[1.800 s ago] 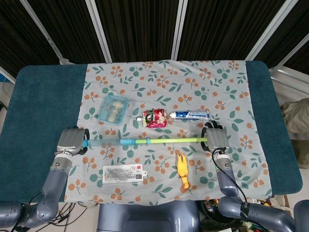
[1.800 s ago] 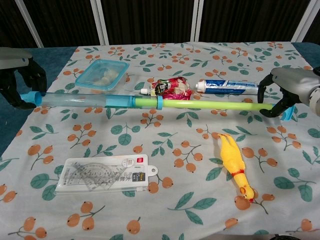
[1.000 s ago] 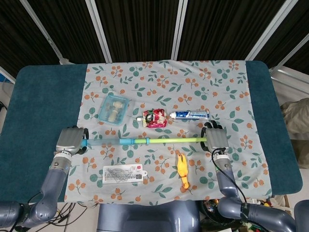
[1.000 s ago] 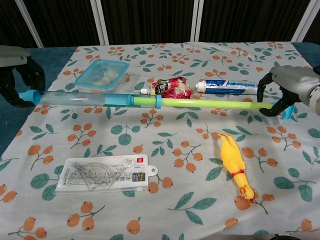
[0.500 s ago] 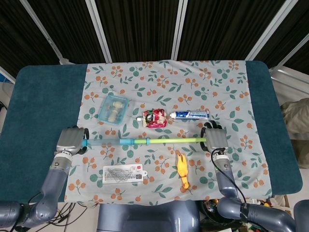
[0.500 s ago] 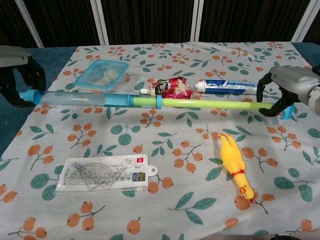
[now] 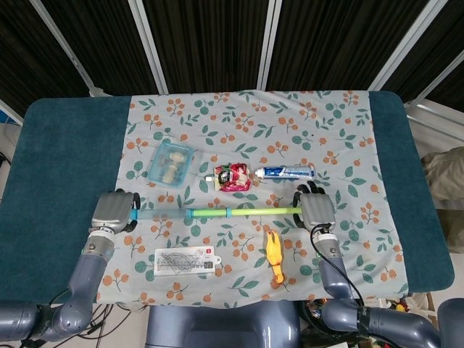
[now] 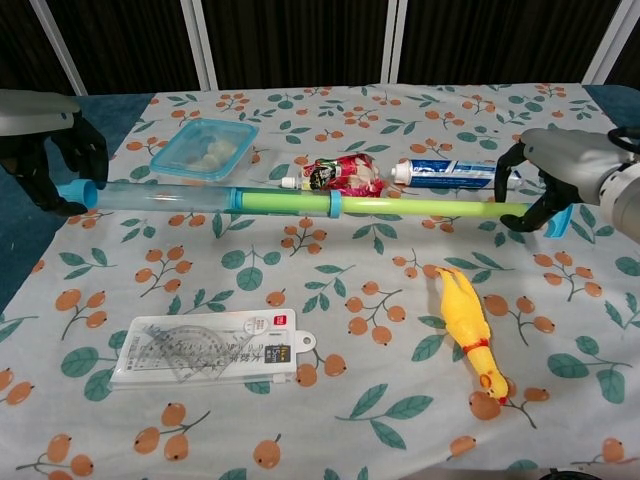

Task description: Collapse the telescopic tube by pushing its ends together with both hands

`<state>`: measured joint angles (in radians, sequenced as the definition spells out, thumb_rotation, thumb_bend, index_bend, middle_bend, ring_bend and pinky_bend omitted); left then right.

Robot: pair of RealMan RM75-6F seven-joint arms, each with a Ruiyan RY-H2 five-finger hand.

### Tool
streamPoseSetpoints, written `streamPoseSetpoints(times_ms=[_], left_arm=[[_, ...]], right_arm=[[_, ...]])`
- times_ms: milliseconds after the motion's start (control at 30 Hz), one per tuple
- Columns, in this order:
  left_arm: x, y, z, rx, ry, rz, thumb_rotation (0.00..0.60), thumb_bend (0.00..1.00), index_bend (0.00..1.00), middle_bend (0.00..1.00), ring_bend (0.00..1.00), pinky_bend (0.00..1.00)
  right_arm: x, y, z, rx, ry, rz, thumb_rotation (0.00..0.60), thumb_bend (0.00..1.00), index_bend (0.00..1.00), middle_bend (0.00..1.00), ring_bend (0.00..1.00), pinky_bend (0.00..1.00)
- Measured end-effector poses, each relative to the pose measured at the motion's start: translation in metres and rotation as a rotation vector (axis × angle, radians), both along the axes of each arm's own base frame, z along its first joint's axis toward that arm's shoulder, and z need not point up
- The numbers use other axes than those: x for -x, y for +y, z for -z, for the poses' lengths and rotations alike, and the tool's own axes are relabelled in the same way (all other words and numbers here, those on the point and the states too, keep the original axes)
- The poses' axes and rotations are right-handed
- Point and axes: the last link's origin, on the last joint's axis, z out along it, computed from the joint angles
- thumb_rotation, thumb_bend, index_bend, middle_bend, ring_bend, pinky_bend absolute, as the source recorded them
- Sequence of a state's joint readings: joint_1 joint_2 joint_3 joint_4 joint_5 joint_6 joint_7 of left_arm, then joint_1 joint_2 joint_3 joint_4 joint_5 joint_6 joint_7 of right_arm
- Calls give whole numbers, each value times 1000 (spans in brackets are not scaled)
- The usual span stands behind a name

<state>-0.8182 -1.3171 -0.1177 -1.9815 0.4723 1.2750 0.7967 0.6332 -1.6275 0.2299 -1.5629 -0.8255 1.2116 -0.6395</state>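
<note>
Both hands have closed inward since earlier frames; tube shorter, collar nearer the right end. Left hand (image 8: 45,150) curls round the blue end cap, right hand (image 8: 560,175) round the far cap. Telescopic tube (image 8: 300,203) held level just above the cloth, toothpaste (image 8: 450,172) behind. Judged light, rigid, slick plastic; push squarely on caps
</note>
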Motion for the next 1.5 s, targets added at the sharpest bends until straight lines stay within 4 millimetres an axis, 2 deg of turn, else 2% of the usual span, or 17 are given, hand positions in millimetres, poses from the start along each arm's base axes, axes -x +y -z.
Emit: streamPoseSetpoints(times_ms=[733,1500], left_arm=[[-29,1,19,26,-30,37,600,353,539,435,260,371],[-47,2,34,37,-48,39,600,355,539,435,260,371]], right_arm=[[-23,9,10,-30,-27,-43,600,444,788,221,108,198],[-38,14,15,-48,-38,-77,600,446,800,223,108,199]])
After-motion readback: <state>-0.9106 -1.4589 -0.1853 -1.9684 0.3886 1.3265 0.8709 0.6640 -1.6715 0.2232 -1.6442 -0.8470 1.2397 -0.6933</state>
